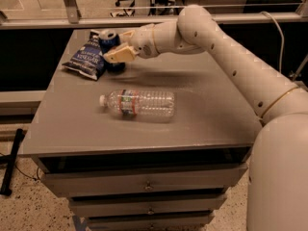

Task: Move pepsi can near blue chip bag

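Pepsi can (109,37) beside blue chip bag (86,59), gripper (115,47) alongside

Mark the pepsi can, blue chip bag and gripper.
pepsi can (108,40): camera view, upper side wall.
blue chip bag (86,57): camera view, middle of printed face.
gripper (115,48): camera view, front end, at the can.

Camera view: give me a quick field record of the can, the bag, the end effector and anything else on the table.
pepsi can: upright, far left corner of the table, partly hidden by the end effector
blue chip bag: lying flat, just left of the can in view; contact cannot be told
end effector: at the can, low over the table
plastic bottle: on its side mid-table, cap pointing left, apart from the can
task state: can already near the bag
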{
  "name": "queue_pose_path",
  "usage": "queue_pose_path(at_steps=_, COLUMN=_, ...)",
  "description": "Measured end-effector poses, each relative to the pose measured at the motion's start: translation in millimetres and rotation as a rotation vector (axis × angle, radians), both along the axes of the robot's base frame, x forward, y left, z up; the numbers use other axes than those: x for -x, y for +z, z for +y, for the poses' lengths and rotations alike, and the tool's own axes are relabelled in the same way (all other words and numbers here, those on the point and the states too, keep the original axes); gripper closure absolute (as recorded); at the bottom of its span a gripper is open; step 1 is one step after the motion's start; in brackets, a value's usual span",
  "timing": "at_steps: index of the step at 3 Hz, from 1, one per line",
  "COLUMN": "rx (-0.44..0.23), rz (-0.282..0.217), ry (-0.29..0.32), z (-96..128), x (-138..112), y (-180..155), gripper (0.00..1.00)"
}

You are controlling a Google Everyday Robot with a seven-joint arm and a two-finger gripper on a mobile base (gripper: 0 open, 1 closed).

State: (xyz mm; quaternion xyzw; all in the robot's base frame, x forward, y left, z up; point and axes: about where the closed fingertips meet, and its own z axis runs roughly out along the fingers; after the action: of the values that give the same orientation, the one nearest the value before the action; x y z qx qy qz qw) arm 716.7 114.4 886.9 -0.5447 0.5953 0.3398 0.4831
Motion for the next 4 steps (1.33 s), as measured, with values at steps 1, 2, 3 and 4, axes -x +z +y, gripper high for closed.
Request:
queue_pose_path(at_steps=1, rx=0.000, rz=0.005, ry=-0.001, z=0.6, x=-0.3, y=-3.9, gripper=0.00)
queue_pose_path(at_steps=2, rx=0.007, rz=0.009, ry=-0.007, z=-5.7, x=1.4, y=-8.0, gripper=0.00)
queue_pose_path(at_steps=3, rx=0.041, rz=0.006, ry=-0.047, z=-39.4, x=-0.5, y=-13.2, gripper=0.00)
queue_pose_path(at_steps=4, rx=0.102, rz=-0.023, ry=-0.136, z=-105.7, x=-5.0, y=-13.0, gripper=0.00)
